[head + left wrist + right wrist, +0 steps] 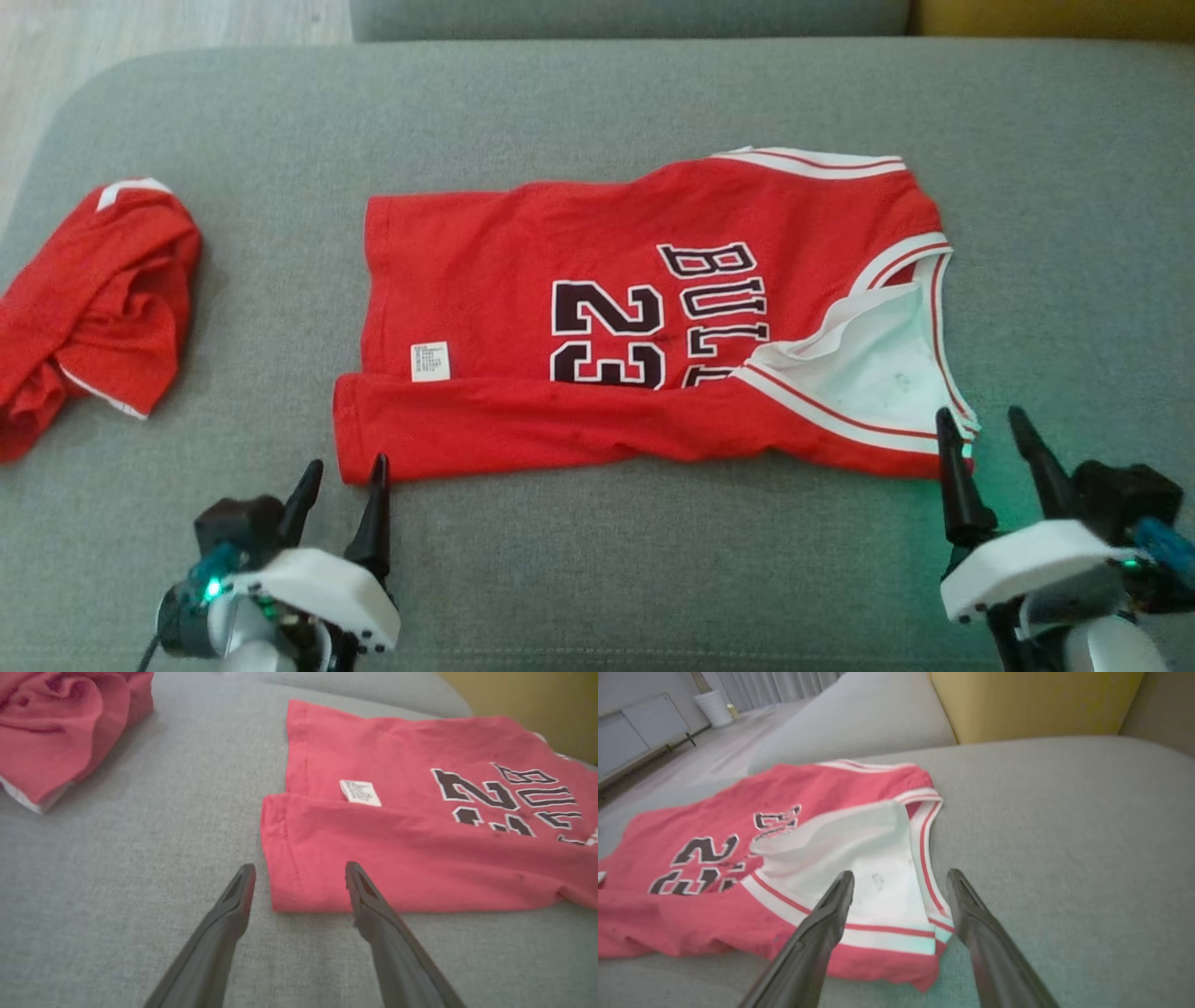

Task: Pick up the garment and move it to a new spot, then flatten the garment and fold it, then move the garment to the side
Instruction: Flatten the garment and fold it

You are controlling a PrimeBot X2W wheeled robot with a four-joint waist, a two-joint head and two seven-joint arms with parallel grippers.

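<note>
Garment (523,280) flat on sofa (597,93), near edge folded over; our left gripper (347,462), right gripper (980,412) both open, empty, at near corners.

A grey fabric cushion (597,93) is carrying two pieces of clothing. A red jersey (523,280) is lying spread near the middle, its hem pointing to 9 o'clock and its white-trimmed neck to 3 o'clock. Its 6 o'clock edge is lying folded up over part of the black number 23. Well apart from it, out at 9 o'clock, a crumpled red garment (103,299) is sitting in a heap by the cushion's rounded edge.
</note>
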